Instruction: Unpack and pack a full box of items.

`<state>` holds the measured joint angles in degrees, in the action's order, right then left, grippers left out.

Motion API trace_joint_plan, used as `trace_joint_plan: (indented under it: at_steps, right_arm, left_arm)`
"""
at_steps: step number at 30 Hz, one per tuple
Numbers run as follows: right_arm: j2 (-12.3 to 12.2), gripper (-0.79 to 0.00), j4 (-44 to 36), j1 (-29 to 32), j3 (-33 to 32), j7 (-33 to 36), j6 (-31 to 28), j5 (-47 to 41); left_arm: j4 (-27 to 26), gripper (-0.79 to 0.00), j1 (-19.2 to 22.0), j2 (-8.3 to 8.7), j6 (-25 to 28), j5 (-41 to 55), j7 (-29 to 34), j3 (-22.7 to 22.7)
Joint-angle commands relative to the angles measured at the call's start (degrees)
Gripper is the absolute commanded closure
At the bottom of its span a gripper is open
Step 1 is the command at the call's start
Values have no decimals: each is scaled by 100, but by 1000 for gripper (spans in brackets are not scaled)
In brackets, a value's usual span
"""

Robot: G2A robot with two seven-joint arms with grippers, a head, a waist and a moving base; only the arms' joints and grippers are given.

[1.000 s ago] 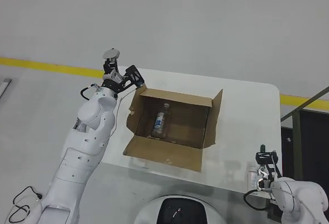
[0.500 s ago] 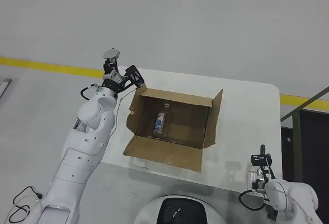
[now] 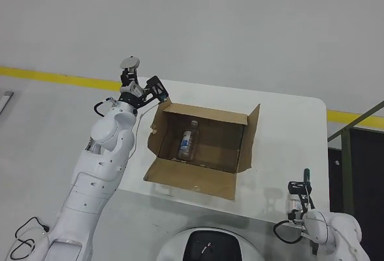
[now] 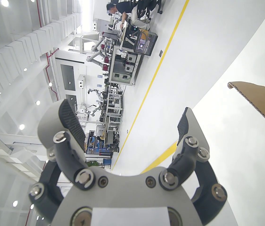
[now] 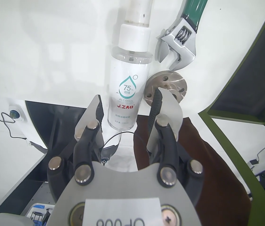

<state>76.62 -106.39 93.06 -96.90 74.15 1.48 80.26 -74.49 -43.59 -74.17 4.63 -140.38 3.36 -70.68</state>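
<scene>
The cardboard box stands open on the white table with its flaps spread. One clear bottle lies on its side on the box floor, left of the middle.

The left gripper hangs just off the box's far left corner, empty, with its fingers spread wide.

Well apart from the box, to its right and nearer the robot, a spray bottle lies flat on the table. A round metal flange and a green-handled adjustable wrench lie just beside it. The right gripper has its fingers apart, one on each side of the spray bottle's base, with a gap at both sides.
</scene>
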Motion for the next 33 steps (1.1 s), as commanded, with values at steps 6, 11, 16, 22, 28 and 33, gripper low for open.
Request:
trace_joint_plan:
  at_steps: [6,11,16,22,28,33]
  right_arm:
    - [-11,-425,122,-53,49,-66,71,-25]
    - [-17,-416,228,-96,93,-128,123,-57]
    - [-23,-339,313,-131,149,-173,177,-64]
    - [-34,-234,422,-190,176,-211,234,-53]
    - [-56,0,215,-217,127,-165,253,-19]
    - [-87,0,-785,-114,-209,84,292,-199]
  left_arm:
    - [0,-785,0,0,0,0,0,0]
    - [0,-785,0,0,0,0,0,0]
    - [0,-785,0,0,0,0,0,0]
    - [0,-785,0,0,0,0,0,0]
    - [0,-785,0,0,0,0,0,0]
    - [0,-785,0,0,0,0,0,0]
